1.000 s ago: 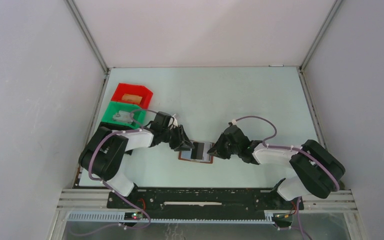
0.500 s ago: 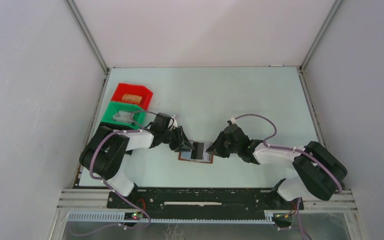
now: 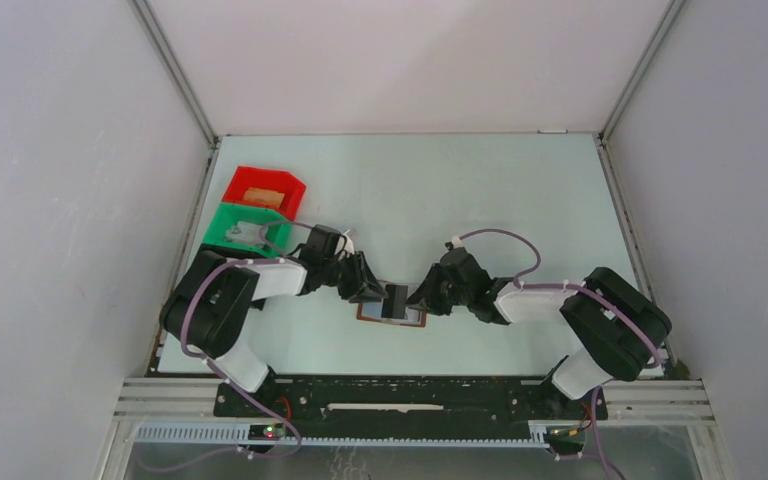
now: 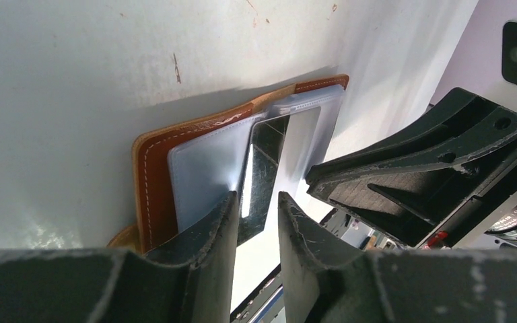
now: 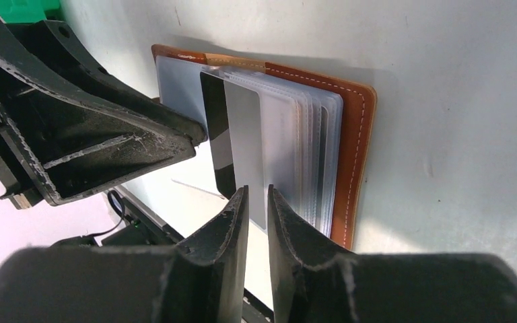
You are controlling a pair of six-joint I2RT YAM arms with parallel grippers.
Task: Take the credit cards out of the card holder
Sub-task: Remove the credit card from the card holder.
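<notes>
The brown card holder (image 3: 406,319) lies open on the table between both grippers. It also shows in the left wrist view (image 4: 153,182) and the right wrist view (image 5: 357,128), with several clear sleeves fanned. A dark card (image 3: 397,298) lies flat across its middle (image 4: 267,161) (image 5: 217,128). A grey card or sleeve (image 5: 246,128) lies beside it. My left gripper (image 3: 377,292) (image 4: 256,208) is a little open at the dark card's end, one finger over the left panel. My right gripper (image 3: 419,298) (image 5: 257,195) has a narrow gap, in line with the grey card's edge.
A red bin (image 3: 263,190) and a green bin (image 3: 247,228) stand at the far left, each with something small inside. The two grippers almost face each other across the wallet. Walls enclose the table on three sides.
My right gripper has moved left, closer over the wallet. The dark card still lies flat and looks as wide as before from above. My left gripper has barely moved.
</notes>
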